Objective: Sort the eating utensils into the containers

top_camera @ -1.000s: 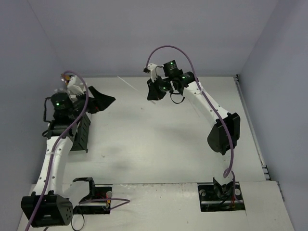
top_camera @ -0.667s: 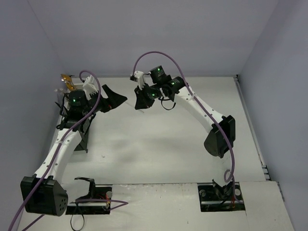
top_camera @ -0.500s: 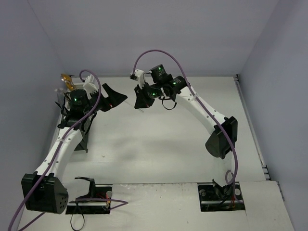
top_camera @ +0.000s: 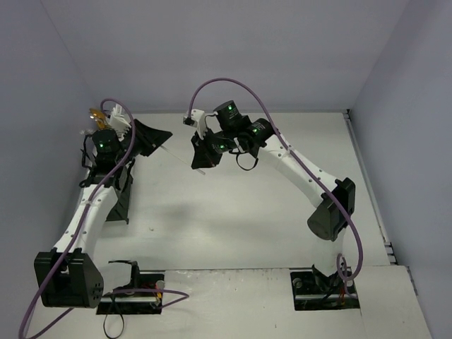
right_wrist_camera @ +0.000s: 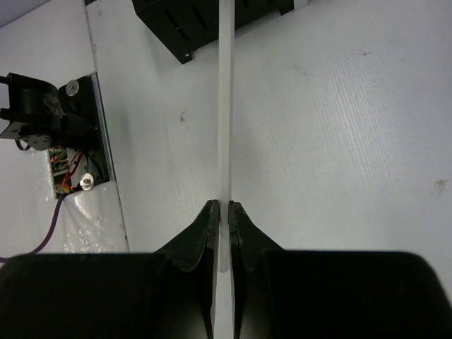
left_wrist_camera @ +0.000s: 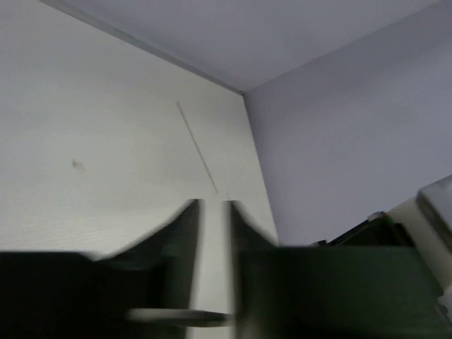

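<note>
Bins first: bunched in the far left corner of the table (top_camera: 233,233), tight against the left wall (top_camera: 28,106). Counting one white slatted bin (top_camera: 121,117) and one black one from above. That means a black bin (top_camera: 152,135) nearer in than the white one, half hidden under the left arm. Can't see down into any of them from these angles. Just a gold piece (top_camera: 94,112) poking out beside the white bin's left side, no telling whether inside a bin or not.

Utensil count on show: one gold piece and one thin pale stick (right_wrist_camera: 224,106). Also a thin line (left_wrist_camera: 198,148) on the tabletop in the left wrist view, stick or seam, too faint to call.

Right gripper (right_wrist_camera: 224,212): pinched nearly closed on the stick, which runs straight out past the fingertips and over a slotted black bin (right_wrist_camera: 176,25) at the top of the wrist view. It's the only black one. Left gripper (left_wrist_camera: 212,208): blurry, up by the bins, fingers a narrow gap apart with the pale stick's end showing between them.

Room-wise — walls on the left, back and right, with a broad stretch of white tabletop between the two arms and out toward the right wall.
</note>
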Available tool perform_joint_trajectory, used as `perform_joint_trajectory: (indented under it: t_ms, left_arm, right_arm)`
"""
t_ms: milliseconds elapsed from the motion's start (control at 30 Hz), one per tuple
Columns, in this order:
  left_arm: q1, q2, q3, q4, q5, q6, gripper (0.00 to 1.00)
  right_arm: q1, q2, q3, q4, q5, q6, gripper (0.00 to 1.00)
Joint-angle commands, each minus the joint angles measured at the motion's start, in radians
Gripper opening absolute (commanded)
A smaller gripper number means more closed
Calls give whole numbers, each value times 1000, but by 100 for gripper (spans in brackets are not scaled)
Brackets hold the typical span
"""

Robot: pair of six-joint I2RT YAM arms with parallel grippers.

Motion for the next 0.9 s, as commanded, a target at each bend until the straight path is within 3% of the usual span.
perform_joint_trajectory:
  t_ms: [0, 33, 67, 100, 133, 200, 233, 300, 367, 433, 600, 700, 867]
  left_arm:
    - [33, 11, 25, 183, 123, -148, 0]
    - [35, 6, 23, 183, 139, -154, 0]
    - [36, -4, 20, 183, 151, -158, 0]
    - [45, -15, 16, 183, 164, -159, 0]
    - [72, -28, 9, 183, 180, -154, 0]
    - [108, -54, 5, 177, 212, -120, 0]
    - [144, -75, 28, 123, 235, -34, 0]
    - [193, -105, 132, -139, 239, 229, 0]
    - [215, -134, 224, -464, 181, 561, 0]
    - [216, -183, 314, -635, 99, 739, 0]
    - [230, -304, 388, -820, -144, 1134, 0]
    - [263, -330, 389, -866, -236, 1222, 0]
    - [365, -323, 329, -831, -196, 1284, 0]
  right_arm:
    - [2, -59, -14, 44, -2, 5, 1]
    - [1, -57, -13, 44, 0, 8, 4]
    - [0, -57, -11, 44, 1, 10, 16]
    - [-1, -58, -10, 45, 3, 11, 31]
    - [-3, -63, -10, 46, 10, 10, 52]
    - [-11, -80, -2, 44, 37, 9, 80]
    - [-18, -87, 3, 46, 50, 10, 86]
    - [-57, -105, 9, 45, 48, 14, 97]
    - [-98, -122, 6, 46, 47, 19, 100]
    - [-137, -132, -4, 44, 53, 18, 100]
    - [-185, -149, -66, 44, 117, -5, 100]
    - [-189, -157, -105, 44, 167, -24, 100]
    - [-201, -178, -140, 44, 218, -61, 100]
